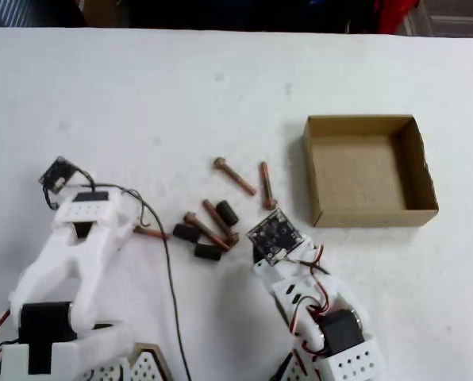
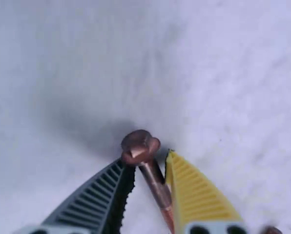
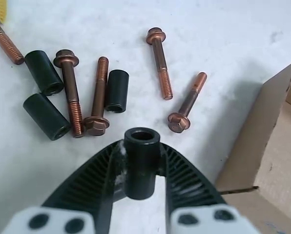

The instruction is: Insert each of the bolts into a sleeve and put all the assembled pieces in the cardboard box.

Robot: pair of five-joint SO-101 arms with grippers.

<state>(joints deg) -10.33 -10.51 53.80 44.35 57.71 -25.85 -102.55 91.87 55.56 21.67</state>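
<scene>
On white table (image 1: pixel 181 87) (dark room (image 1: pixel 221 12) behind): left tool (image 2: pixel 149 161) pinching bolt (image 2: pixel 139 145), right tool (image 3: pixel 141 146) pinching sleeve (image 3: pixel 141 168).

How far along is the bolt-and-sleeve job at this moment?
Done: nothing assembled; the cardboard box is empty. In hand: the left gripper grips one bolt, the right gripper one sleeve, not yet joined. Left: four loose bolts and three loose sleeves lie on the table, then boxing everything.
</scene>
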